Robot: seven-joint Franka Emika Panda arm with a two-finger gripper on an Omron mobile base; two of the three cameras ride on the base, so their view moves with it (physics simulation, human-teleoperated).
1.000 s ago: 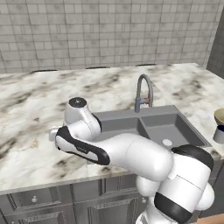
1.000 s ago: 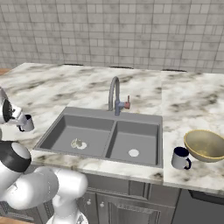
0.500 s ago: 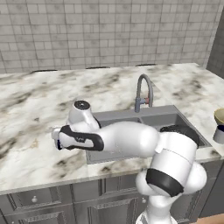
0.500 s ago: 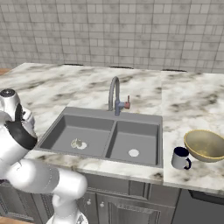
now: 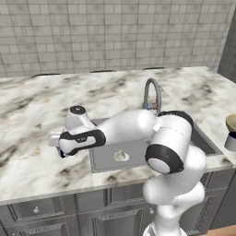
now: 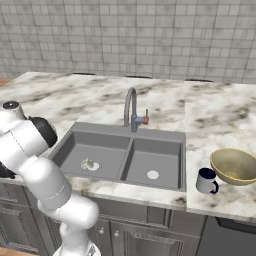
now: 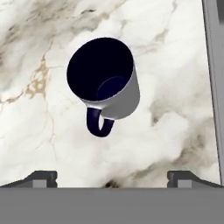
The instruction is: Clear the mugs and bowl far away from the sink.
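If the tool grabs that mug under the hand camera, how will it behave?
The mug looks rigid and glossy, so its wall may slip between the fingers unless squeezed squarely. It stands upright on the counter; a push high up might tip it. Its handle would probably stop it rolling far.

The white arm reached low to its left, its claw (image 7: 112, 177) pointed downward with both jaws spread wide.
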